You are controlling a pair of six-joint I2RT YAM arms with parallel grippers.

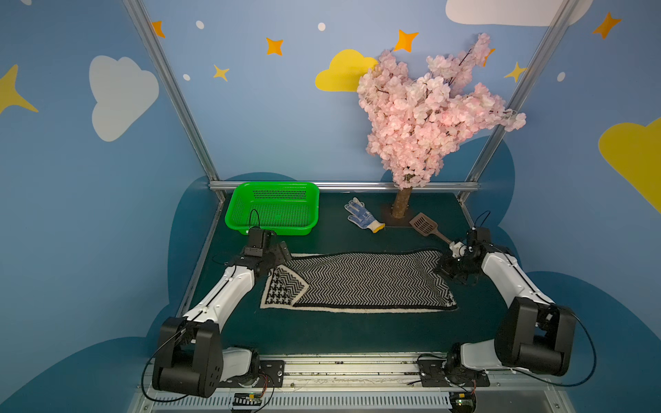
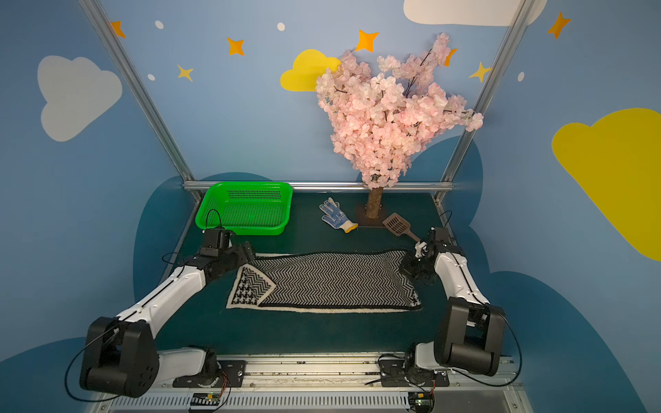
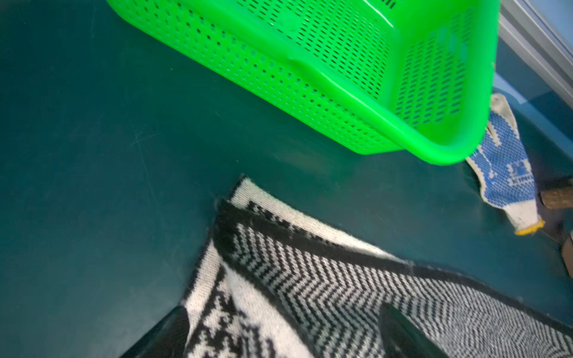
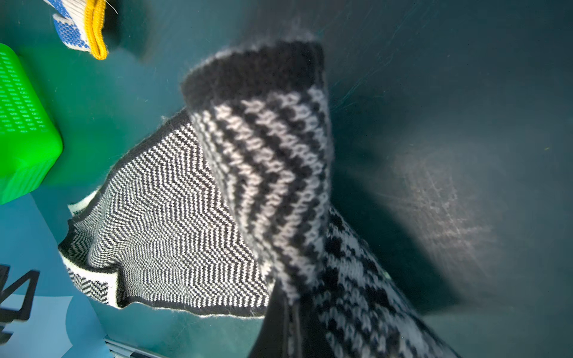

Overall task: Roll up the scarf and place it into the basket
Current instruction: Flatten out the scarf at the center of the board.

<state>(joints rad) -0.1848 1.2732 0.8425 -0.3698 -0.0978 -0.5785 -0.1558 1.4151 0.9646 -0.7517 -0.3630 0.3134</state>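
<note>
- Both top views: set high above the near edge of the table (image 1: 357,336), looking down toward the far wall; far enough back to take in the left arm (image 1: 221,296), the right arm (image 1: 508,275), the whole scarf (image 1: 357,279), the basket (image 1: 286,230) at far left and the tree (image 1: 429,114) at far right.
- Nearly the same scene in both, shifted a little sideways.
- Left wrist view: very close above the scarf's left end, facing far and right, past the basket to the glove (image 3: 502,161).
- Right wrist view: close above the scarf's right end, facing left along the cloth.
- Shared by both wrist views: scarf, basket corner, glove.
</note>
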